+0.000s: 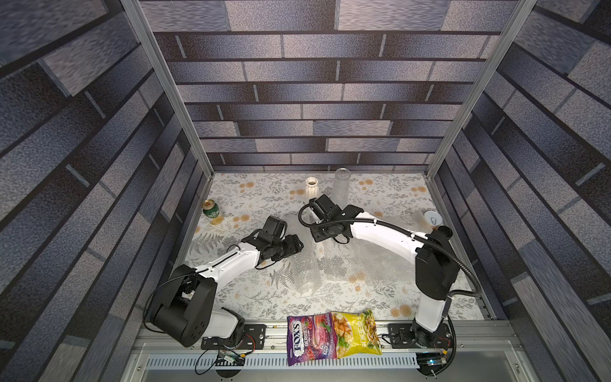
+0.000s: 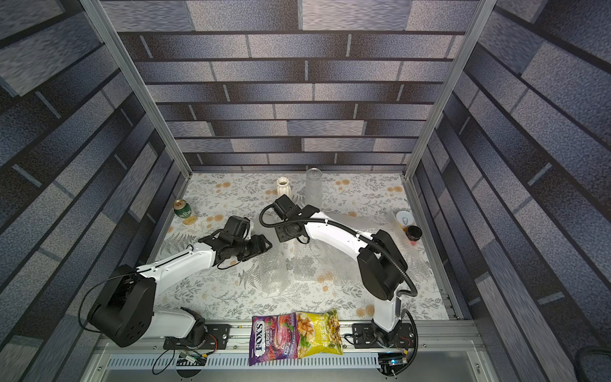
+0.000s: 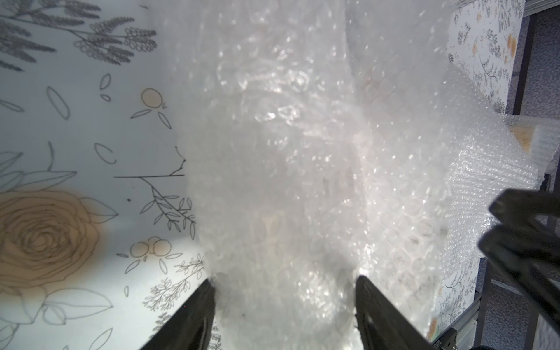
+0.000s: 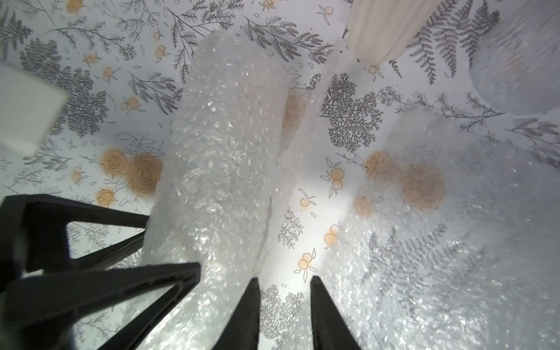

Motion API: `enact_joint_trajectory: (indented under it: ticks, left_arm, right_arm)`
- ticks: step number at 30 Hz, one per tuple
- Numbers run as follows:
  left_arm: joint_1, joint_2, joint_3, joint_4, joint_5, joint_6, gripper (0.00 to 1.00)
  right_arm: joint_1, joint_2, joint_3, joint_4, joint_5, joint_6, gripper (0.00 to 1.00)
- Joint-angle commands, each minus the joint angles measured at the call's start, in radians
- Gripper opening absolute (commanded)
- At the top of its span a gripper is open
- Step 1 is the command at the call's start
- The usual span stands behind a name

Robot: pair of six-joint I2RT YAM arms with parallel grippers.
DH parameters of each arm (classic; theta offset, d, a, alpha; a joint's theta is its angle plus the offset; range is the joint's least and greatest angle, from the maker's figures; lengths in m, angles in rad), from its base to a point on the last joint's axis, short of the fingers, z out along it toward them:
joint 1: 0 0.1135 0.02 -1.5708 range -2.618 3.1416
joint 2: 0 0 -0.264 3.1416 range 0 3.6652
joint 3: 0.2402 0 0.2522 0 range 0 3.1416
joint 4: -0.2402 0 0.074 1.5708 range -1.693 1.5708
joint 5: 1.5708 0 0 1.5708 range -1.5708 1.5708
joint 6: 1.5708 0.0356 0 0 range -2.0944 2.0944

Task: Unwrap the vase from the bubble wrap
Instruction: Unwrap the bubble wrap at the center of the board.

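We see a white surface [image 1: 251,299] printed with grey ferns and orange roses, whitish translucent bubble wrap [image 1: 305,274], a cream ribbed vase [image 1: 311,189], a green can [image 1: 211,209], a purple sweet bag [image 1: 309,339] and a yellow snack bag [image 1: 357,332]. A grey-blue brick pattern covers the walls [image 1: 314,99].

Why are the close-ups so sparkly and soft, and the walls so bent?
Left wrist view: the bubble wrap glints with glare and blurs, being very near. Right wrist view: a bright pool of light falls on the table. Both top views: a wide lens splays the walls.
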Motion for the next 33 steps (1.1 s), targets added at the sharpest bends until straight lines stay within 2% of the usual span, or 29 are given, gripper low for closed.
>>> enact_joint_trajectory:
  ticks: [1, 14, 33]
  left_arm:
    - [-0.021, 0.041, 0.038, -0.060, -0.026, 0.038, 0.73]
    - [-0.058, 0.085, 0.086, -0.056, -0.033, 0.036, 0.73]
    - [-0.066, 0.093, 0.087, -0.046, -0.028, 0.033, 0.73]
  right_arm:
    - [0.004, -0.064, -0.043, -0.025, -0.057, 0.042, 0.33]
    - [0.072, -0.075, -0.135, -0.031, -0.106, 0.155, 0.42]
    - [0.097, -0.043, -0.142, -0.062, -0.109, 0.191, 0.40]
